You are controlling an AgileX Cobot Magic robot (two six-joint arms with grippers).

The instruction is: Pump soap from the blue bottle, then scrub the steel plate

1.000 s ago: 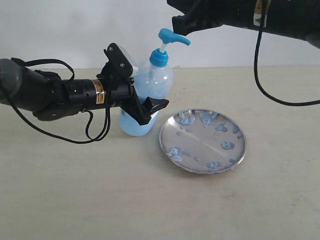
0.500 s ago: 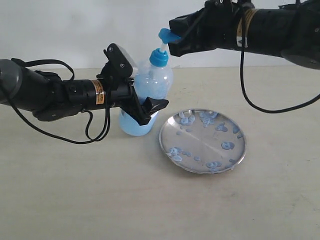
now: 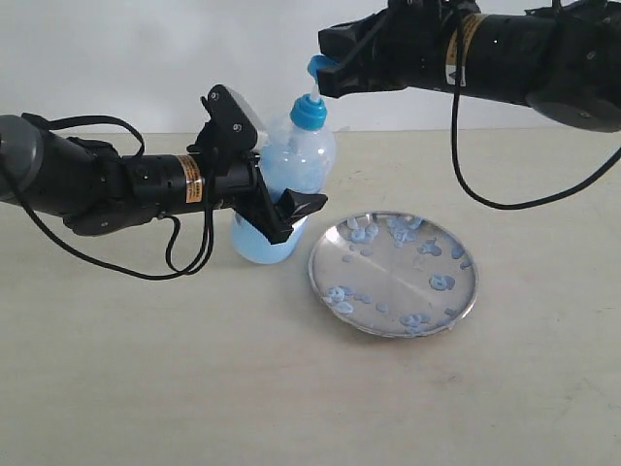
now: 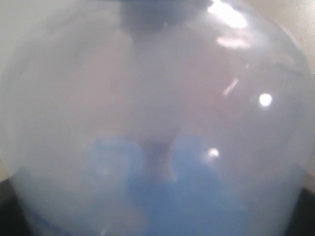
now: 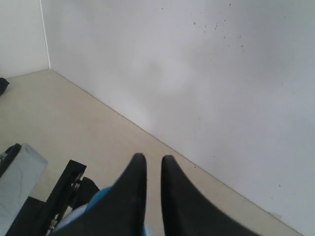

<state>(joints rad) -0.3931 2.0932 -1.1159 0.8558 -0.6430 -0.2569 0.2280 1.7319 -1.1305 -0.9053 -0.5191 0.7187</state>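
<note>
Nearest us, the plate (image 3: pixel 393 274), dotted with soap (image 3: pixel 441 282), lies at four o'clock from the bottle (image 3: pixel 303 155). Our left gripper (image 3: pixel 291 210) clamps the bottle body. Our right gripper (image 3: pixel 328 78), fingers (image 5: pixel 133 196) almost together, has dropped onto the pump head (image 3: pixel 315 67) at twelve o'clock, so pumping is likely starting.

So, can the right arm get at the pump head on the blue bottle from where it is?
Probably yes. The right gripper sits at the pump head, seemingly touching it from above, with nothing between them. The left gripper clamps the blue bottle lower down, clear of the top.
</note>
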